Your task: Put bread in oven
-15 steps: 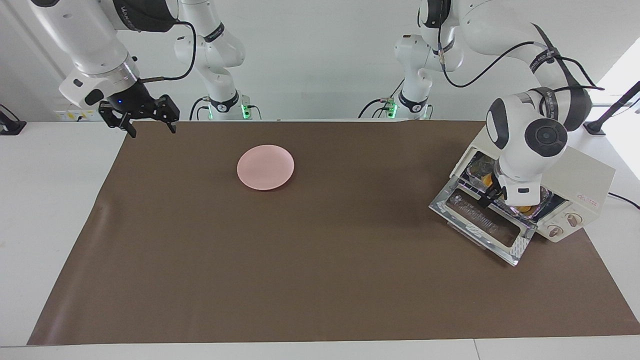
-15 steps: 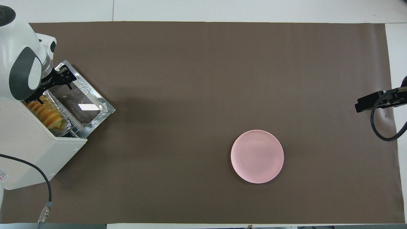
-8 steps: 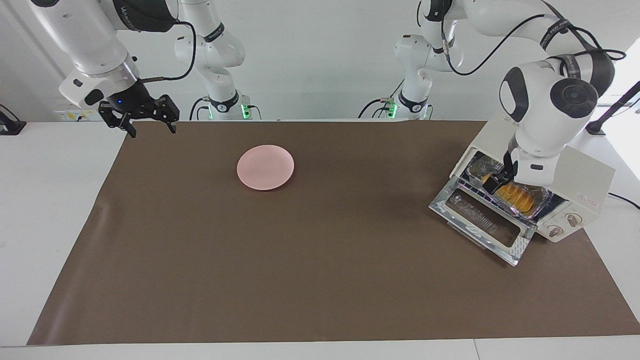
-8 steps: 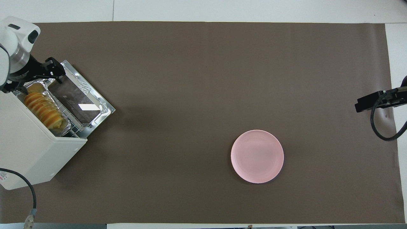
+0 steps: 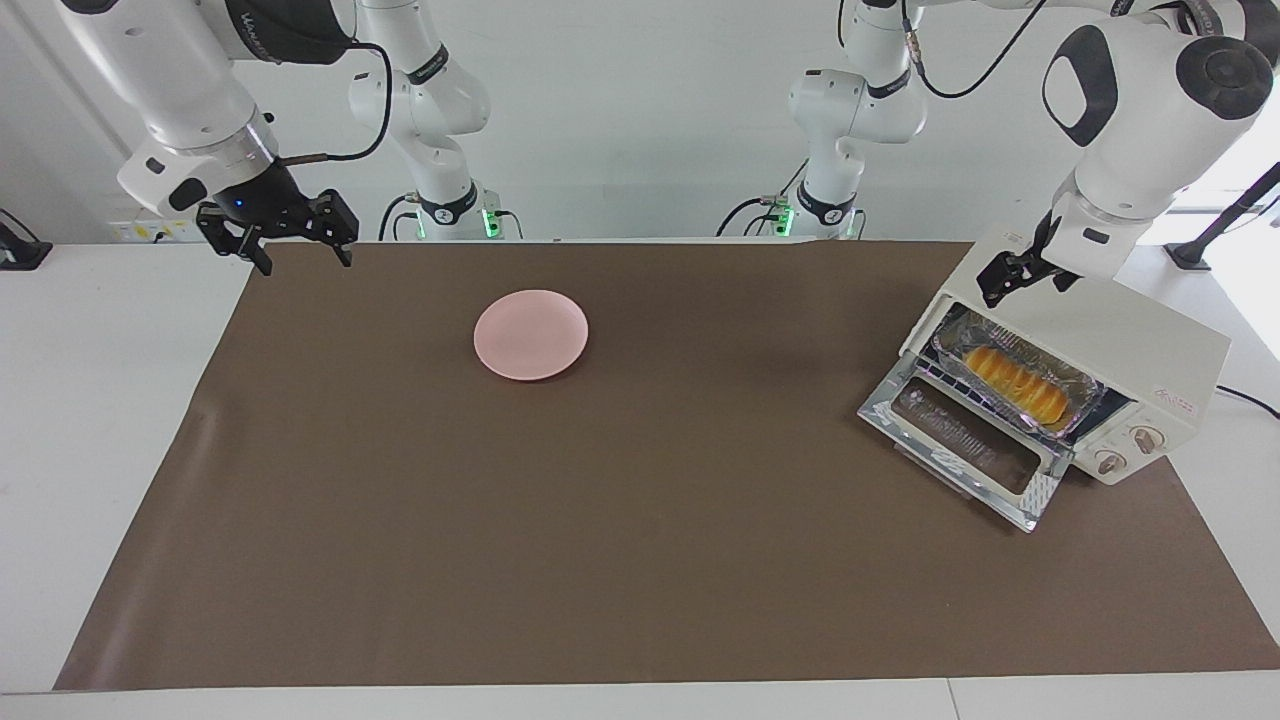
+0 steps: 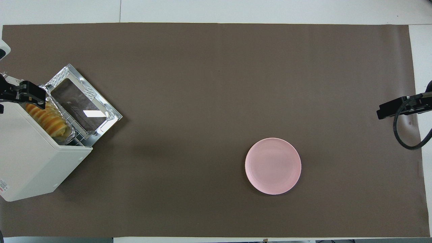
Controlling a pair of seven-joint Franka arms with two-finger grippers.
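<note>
Brown mat (image 5: 600, 500) underfoot. Left gripper (image 5: 1020, 272) released, holding nothing, raised over oven (image 5: 1150, 350); bread (image 5: 1012, 375) below it in foil tray (image 5: 1085, 388) on rack. Right gripper (image 5: 278, 232) released, waiting. Placement looks complete; next: close door (image 5: 965, 445).

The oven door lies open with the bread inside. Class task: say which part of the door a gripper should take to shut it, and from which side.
Grip the door at its free outer edge, the one farthest from the oven body. Come from in front of the oven and lift: the door hinges at the oven's base and lies folded down, so that edge probably swings most easily.
</note>
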